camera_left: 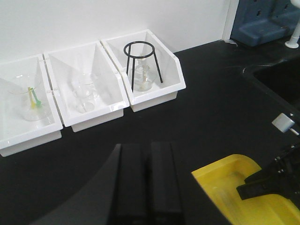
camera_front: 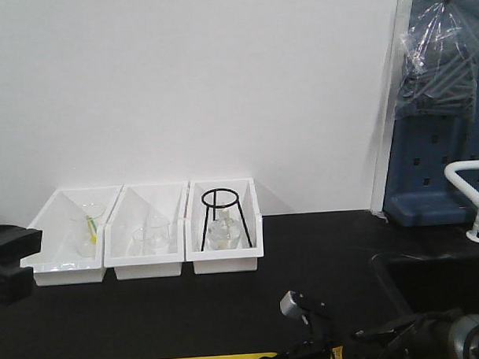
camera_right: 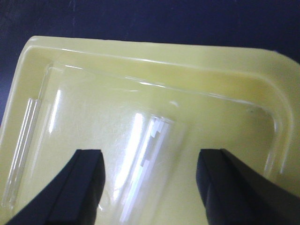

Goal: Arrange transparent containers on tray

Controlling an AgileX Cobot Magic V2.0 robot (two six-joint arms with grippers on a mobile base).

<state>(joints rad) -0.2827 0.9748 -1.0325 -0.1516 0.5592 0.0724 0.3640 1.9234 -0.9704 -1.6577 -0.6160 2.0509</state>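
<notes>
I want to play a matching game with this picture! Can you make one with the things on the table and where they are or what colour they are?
Things:
1. black ring stand
2. beaker with green stick
3. tray
4. clear tube

Matches:
A. yellow
B. in the left white bin
C. lying on the tray between open gripper fingers
D. in the right white bin

Pairs: 1-D, 2-B, 3-A, 4-C

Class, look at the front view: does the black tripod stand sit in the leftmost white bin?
No, the tripod stand sits in the rightmost bin of three.
</notes>
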